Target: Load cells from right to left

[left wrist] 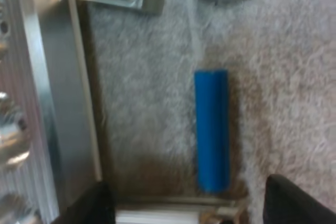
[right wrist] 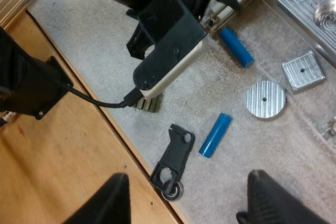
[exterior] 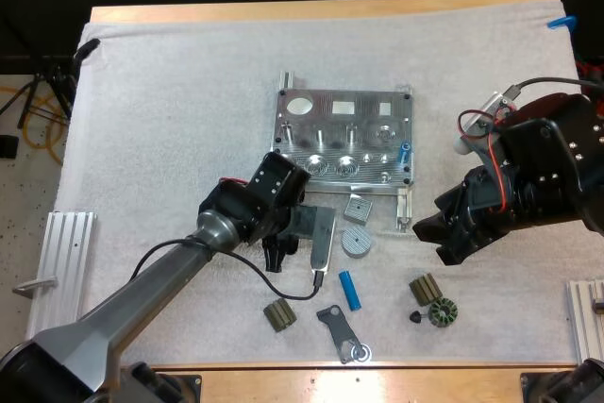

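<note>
Progress: one blue cell (exterior: pixel 404 151) looks seated at fixture (exterior: pixel 326 120) right end. Our left gripper (exterior: pixel 276 250), jaws apart, hovers over loose cell (left wrist: pixel 212 129) beside fixture's near edge; right gripper (exterior: pixel 442 233) likewise spread, empty. Most slots left.

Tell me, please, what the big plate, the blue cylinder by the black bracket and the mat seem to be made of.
Plate: probably machined aluminium, bare silver with bright glints and cut pockets. Blue cylinder: smooth, even blue skin, maybe plastic or a wrap; cannot tell. Mat: white cloth, fuzzy fibres showing.
</note>
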You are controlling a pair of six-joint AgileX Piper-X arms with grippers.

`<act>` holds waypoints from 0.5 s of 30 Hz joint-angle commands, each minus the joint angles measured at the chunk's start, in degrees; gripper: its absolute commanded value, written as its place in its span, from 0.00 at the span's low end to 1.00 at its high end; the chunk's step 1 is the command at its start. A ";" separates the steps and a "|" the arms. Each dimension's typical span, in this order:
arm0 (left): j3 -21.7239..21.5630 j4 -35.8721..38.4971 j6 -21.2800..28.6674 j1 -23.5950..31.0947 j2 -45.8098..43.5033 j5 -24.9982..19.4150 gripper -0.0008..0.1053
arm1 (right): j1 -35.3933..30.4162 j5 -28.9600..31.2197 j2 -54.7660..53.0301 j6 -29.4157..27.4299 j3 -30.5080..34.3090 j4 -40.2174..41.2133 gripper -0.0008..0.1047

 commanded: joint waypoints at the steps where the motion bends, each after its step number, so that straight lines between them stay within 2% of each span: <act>1: -0.17 0.07 0.05 -0.03 0.51 1.53 0.56 | -0.01 -0.75 -0.33 0.14 -0.27 0.09 0.48; 15: -0.17 -3.59 0.07 -0.03 7.52 -0.12 0.56 | -0.01 -0.75 -0.33 0.14 -0.27 0.09 0.48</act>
